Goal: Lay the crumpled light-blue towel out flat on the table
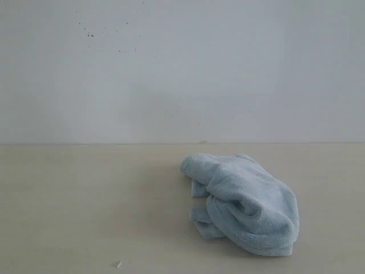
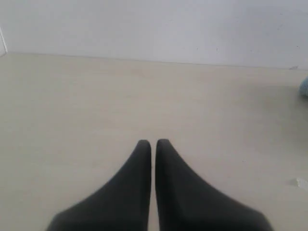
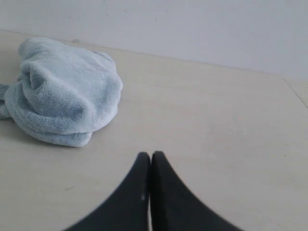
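The light-blue towel [image 1: 242, 202] lies crumpled in a heap on the beige table [image 1: 85, 205], right of the middle in the exterior view. Neither arm shows in that view. In the right wrist view the towel [image 3: 62, 94] sits some way ahead of my right gripper [image 3: 150, 155], whose black fingers are pressed together with nothing between them. My left gripper [image 2: 153, 142] is shut too and holds nothing, over bare table. Only a sliver of the towel [image 2: 304, 87] shows at the edge of the left wrist view.
A white-grey wall [image 1: 182, 68] rises behind the table's far edge. A small white scrap [image 1: 118, 264] lies on the table near the front, and the same scrap [image 2: 299, 182] shows in the left wrist view.
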`<action>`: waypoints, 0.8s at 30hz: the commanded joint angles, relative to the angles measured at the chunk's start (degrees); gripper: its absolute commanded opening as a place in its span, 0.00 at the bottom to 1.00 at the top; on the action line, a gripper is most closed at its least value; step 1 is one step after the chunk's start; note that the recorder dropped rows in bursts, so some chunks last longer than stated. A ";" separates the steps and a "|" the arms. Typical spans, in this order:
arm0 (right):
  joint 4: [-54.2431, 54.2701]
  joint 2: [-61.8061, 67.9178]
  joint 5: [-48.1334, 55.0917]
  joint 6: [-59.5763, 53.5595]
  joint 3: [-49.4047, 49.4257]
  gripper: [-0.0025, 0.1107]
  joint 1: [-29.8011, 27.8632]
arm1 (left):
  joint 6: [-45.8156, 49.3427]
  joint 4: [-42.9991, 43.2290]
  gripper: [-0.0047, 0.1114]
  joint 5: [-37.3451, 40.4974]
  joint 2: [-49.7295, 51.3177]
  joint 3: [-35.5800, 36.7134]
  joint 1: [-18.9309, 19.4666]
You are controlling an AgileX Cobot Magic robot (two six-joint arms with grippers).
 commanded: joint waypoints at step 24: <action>12.21 -0.29 -72.82 23.27 -0.03 0.02 -0.04 | 0.04 -0.01 0.07 -0.41 -0.23 0.22 0.15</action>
